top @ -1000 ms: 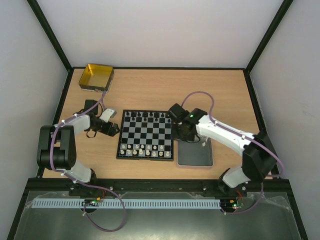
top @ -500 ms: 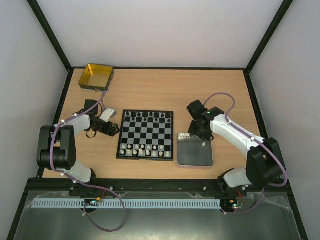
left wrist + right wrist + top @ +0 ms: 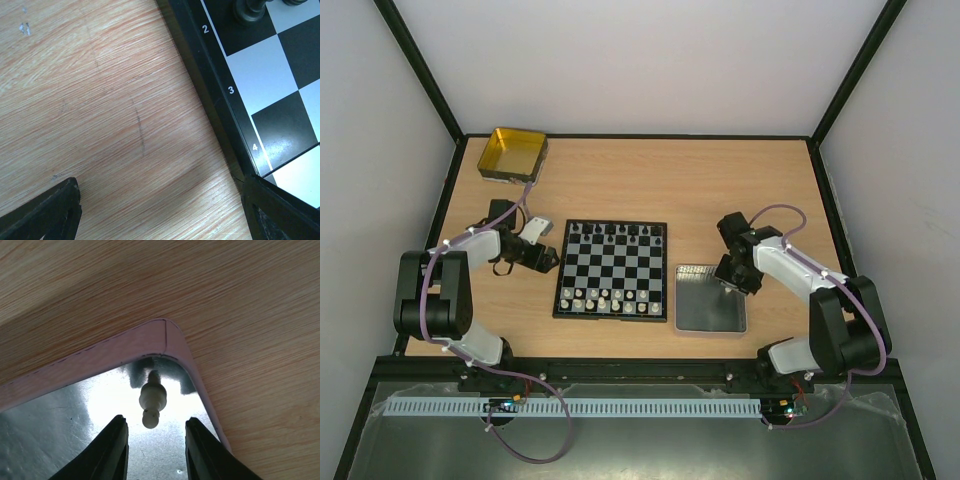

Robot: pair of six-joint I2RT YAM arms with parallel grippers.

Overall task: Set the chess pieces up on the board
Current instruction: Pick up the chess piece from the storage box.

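1. Found the counter (image 3: 620, 180) carrying the board (image 3: 612, 270) at its middle and a grey tray (image 3: 705, 308) just to the right of it
2. Read the board as nearly set, with black chess pieces (image 3: 610, 232) along the far rows and white along the near rows; could not pick out any empty square from above
3. Noted the left pincer (image 3: 160, 210) spread wide and empty, low over the counter at the board's left border; best left idle there, clear of the rows
4. Placed the right pincer (image 3: 156, 426) over the tray's far right corner, gaping and gripping nothing
5. Spotted one white piece (image 3: 152, 401) apparently lying on its side on the tray floor, close to the corner wall and in line with the gap between the fingers
6. Judged the step to be the pick-up: needed to come straight down, keep both fingers off the tray wall, close across the narrow waist rather than the round head, and squeeze gently, to avoid squirting so small a thing out or rolling it across the bright metal
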